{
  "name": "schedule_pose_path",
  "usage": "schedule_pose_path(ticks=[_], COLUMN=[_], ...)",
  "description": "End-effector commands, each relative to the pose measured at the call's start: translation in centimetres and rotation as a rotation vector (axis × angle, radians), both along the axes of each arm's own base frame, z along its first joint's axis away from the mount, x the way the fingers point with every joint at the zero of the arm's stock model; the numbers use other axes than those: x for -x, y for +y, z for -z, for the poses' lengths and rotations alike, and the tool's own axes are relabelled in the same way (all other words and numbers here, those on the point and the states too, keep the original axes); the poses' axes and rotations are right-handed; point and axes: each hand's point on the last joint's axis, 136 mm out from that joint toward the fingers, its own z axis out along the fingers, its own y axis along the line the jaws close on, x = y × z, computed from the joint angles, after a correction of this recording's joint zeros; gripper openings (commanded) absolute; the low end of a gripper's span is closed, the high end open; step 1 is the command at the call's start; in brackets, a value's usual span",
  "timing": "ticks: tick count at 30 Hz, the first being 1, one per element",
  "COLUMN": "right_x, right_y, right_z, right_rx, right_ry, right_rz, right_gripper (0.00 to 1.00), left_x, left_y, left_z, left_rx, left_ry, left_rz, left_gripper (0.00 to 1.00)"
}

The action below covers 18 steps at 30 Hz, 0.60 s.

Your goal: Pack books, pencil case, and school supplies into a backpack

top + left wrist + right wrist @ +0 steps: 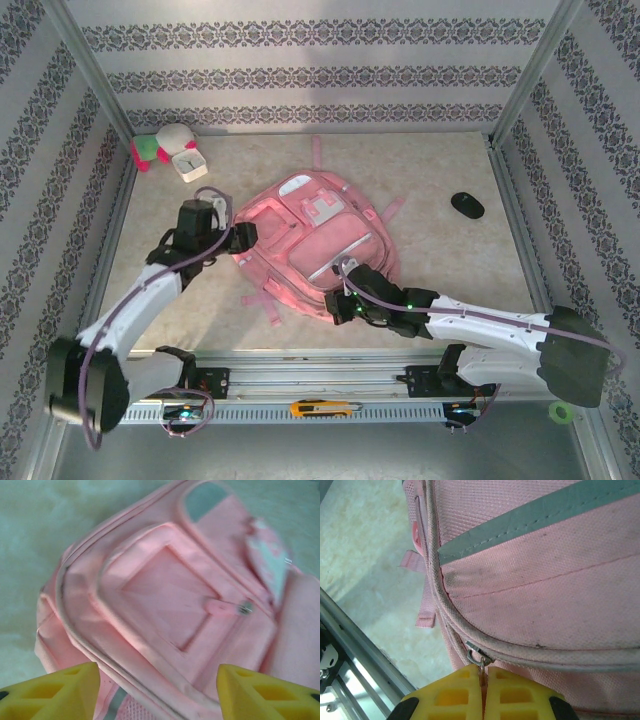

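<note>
Right pincer (483, 676) is pinching the zip pull (475, 655) of the pink backpack (545, 595).
Its yellow fingers (450, 695) are pressing together on the pull under a piped seam; a grey band (545, 515) is crossing the fabric above, and a strap (426, 600) is lying on the pale table (365, 540) near a metal rail (360, 650).

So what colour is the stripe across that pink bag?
Grey-green, a flat band sewn across the pink backpack; the right wrist view shows it best.

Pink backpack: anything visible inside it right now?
Nothing. Outer panels of the large pink fabric backpack cover its interior, so any contents are hidden. The right end effector pinches a metal zip pull.
</note>
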Motion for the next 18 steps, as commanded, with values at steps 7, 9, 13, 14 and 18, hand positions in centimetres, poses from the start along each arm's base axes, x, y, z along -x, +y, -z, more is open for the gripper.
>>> schedule_pose_path(ticks=[7, 9, 13, 14, 18], right_x=[-0.9, -0.8, -1.0, -1.0, -1.1], right_y=[1.9, 1.8, 1.3, 1.2, 1.0], right_z=[-2.1, -2.0, -2.0, -2.1, -2.3], right_rx=[-0.096, -0.095, -0.106, -0.110, -0.123], right_ry=[-0.012, -0.005, -0.006, -0.005, -0.006], right_rz=[-0.047, -0.046, -0.025, -0.020, -0.008], right_gripper=[0.00, 0.00, 0.00, 0.00, 0.00], left_x=[9.5, 10.3, 11.7, 12.0, 11.7], left_y=[-5.2, -5.4, -6.5, -6.8, -8.1], left_z=[-4.5, -4.1, -3.7, -3.7, -3.3], left_rx=[-0.252, -0.307, -0.345, -0.345, -0.361], left_ry=[-0.459, -0.498, -0.602, -0.633, -0.694], left_rz=[0.794, 0.877, 1.059, 1.105, 1.193], left_gripper=[0.64, 0.64, 0.64, 0.64, 0.63])
